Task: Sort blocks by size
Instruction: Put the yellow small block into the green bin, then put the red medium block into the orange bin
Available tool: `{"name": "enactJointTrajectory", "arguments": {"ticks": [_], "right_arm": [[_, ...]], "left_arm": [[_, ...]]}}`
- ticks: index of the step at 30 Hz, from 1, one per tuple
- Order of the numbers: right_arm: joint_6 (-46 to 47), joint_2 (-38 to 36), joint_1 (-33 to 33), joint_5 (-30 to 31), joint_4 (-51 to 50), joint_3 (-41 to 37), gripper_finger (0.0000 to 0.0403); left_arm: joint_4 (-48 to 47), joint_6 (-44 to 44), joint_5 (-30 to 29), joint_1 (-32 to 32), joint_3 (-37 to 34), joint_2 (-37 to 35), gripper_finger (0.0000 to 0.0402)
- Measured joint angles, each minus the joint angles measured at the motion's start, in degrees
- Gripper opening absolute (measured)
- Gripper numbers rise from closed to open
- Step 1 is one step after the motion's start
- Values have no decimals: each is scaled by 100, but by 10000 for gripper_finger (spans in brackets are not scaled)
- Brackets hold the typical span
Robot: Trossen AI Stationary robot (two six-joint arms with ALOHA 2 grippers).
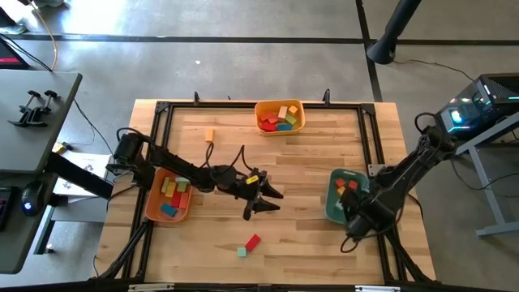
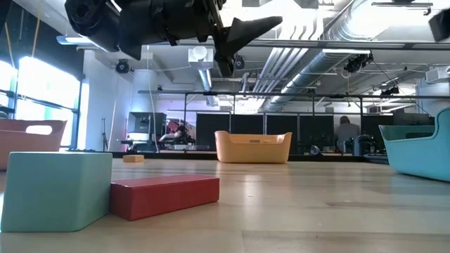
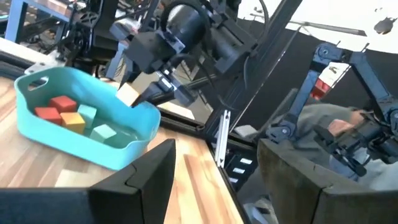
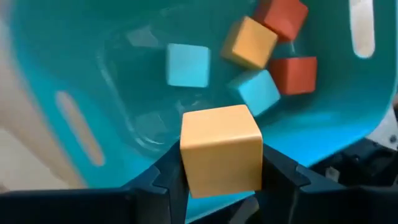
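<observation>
Right wrist view, right hand (image 4: 221,171) gripping yellow cube (image 4: 221,148) over teal tray (image 4: 74,74)

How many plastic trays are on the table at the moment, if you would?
3: an orange tray at the left edge, a yellow tray at the far middle, a teal tray at the right.

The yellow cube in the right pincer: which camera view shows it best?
The right wrist view: the yellow cube fills the middle, clamped between the right pincer's fingers above the teal tray. The left wrist view shows it small and far off. In the high view the arm hides it; the low view misses it.
</observation>
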Motion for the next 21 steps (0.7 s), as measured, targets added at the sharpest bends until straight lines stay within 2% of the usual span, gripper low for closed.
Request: {"name": "enactJointTrajectory", "arguments": {"ticks": [5, 8, 14, 18, 21], "right_arm": [[-496, 0, -297, 30, 305, -246, 135], [-701, 0, -549, 32, 547, -375, 156], [-884, 0, -962, 195, 533, -720, 206], [-1133, 0, -1129, 247, 428, -848, 214], [-1151, 0, -1150, 600, 182, -799, 215]], "left_arm": [[-32, -1, 0, 0, -2, -4, 213], [-34, -2, -2, 0, -2, -4, 213], [-36, -2, -6, -15, -2, -4, 213], [-68, -2, -17, -44, -2, -4, 213], [-108, -2, -17, -46, -2, -4, 213]]}}
